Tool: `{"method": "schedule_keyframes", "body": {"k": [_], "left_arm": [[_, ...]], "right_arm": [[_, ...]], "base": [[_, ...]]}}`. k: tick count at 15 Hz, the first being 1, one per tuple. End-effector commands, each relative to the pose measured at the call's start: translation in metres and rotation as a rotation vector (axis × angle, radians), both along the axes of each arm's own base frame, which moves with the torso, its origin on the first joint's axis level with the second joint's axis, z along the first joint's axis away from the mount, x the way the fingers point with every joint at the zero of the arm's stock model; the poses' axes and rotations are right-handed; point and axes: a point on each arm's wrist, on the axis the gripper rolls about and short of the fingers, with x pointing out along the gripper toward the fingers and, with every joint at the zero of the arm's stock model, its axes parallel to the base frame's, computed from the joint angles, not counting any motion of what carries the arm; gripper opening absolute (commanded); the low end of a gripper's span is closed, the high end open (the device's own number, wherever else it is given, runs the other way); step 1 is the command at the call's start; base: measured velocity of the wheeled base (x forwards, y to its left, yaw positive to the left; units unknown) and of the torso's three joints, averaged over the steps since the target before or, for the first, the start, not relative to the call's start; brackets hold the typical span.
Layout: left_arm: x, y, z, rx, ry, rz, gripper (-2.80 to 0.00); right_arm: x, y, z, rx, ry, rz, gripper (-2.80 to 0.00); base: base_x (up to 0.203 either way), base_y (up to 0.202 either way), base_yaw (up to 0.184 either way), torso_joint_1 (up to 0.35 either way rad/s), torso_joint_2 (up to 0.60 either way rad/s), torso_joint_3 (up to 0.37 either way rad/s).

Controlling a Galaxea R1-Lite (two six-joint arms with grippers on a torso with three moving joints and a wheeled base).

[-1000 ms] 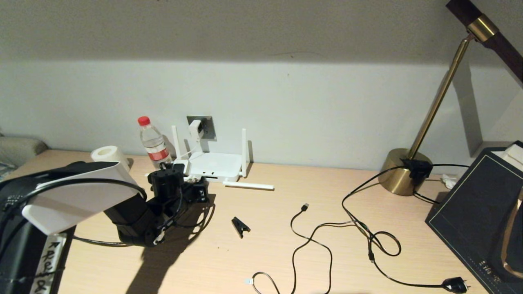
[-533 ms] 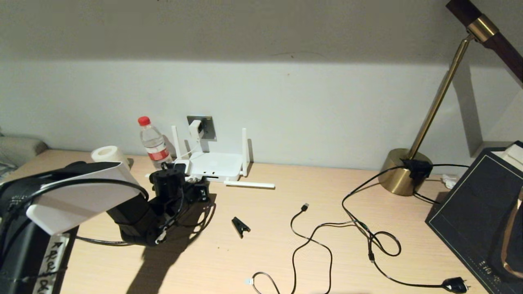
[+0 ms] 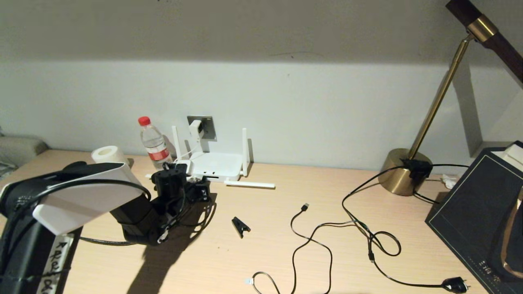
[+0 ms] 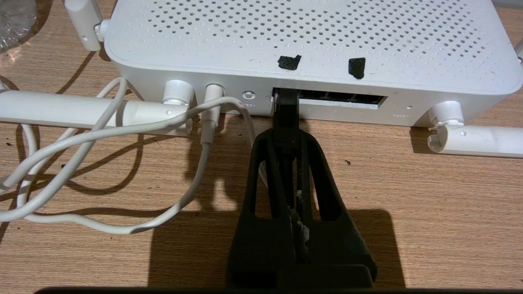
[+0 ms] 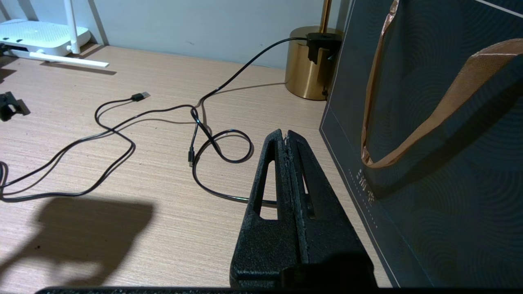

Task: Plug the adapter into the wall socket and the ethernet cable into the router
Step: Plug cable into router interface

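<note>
The white router [image 3: 216,165] lies flat against the wall, with the grey wall socket [image 3: 207,127] just above it. The white adapter [image 3: 195,128] sits in that socket, and its thin white cord [image 4: 102,134] runs down to the router's front side. My left gripper [image 4: 287,139] is shut on the black end of the ethernet cable [image 4: 286,110]. The cable's tip is in the mouth of the leftmost dark port of the router [image 4: 310,36]. In the head view the left gripper [image 3: 202,189] is right in front of the router. My right gripper [image 5: 284,132] hangs shut and empty over the desk.
A water bottle [image 3: 154,143] and a paper roll [image 3: 107,154] stand left of the router. A black clip [image 3: 240,226], a USB-tipped cable [image 3: 304,207] and a lamp cord with a black plug [image 3: 454,284] lie mid-desk. The brass lamp base [image 3: 402,171] and a dark bag [image 3: 478,212] are at the right.
My left arm has edged slightly forward and to the right, towards the router's ports. Nothing else has moved.
</note>
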Motion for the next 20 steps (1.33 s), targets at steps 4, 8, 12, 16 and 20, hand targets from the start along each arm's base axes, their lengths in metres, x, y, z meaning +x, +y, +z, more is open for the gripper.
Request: {"method": "schedule_keyframes", "body": {"k": [4,8,12,16,20], "left_arm": [[0.0006,-0.0002,-0.0020,-0.002,-0.001,0.001,-2.80],[0.0060,-0.0013,-0.0024,-0.004,-0.014,0.001,-2.80],[0.0084,-0.0018,-0.0021,-0.004,-0.021,0.002,-2.80],[0.0083,-0.0024,-0.0013,-0.006,-0.023,0.001,-2.80],[0.0083,-0.0024,-0.0013,-0.005,-0.023,0.001,-2.80]], "right_arm": [[0.0029,0.0000,-0.0097,-0.001,0.036,0.001,-2.80],[0.0029,0.0000,-0.0097,-0.001,0.036,0.001,-2.80],[0.0029,0.0000,-0.0097,-0.001,0.036,0.001,-2.80],[0.0029,0.0000,-0.0097,-0.001,0.036,0.001,-2.80],[0.0029,0.0000,-0.0097,-0.001,0.036,0.001,-2.80]], "base": [[0.000,0.000,0.000,0.000,0.00,0.000],[0.000,0.000,0.000,0.000,0.00,0.000],[0.000,0.000,0.000,0.000,0.00,0.000],[0.000,0.000,0.000,0.000,0.00,0.000],[0.000,0.000,0.000,0.000,0.00,0.000]]}}
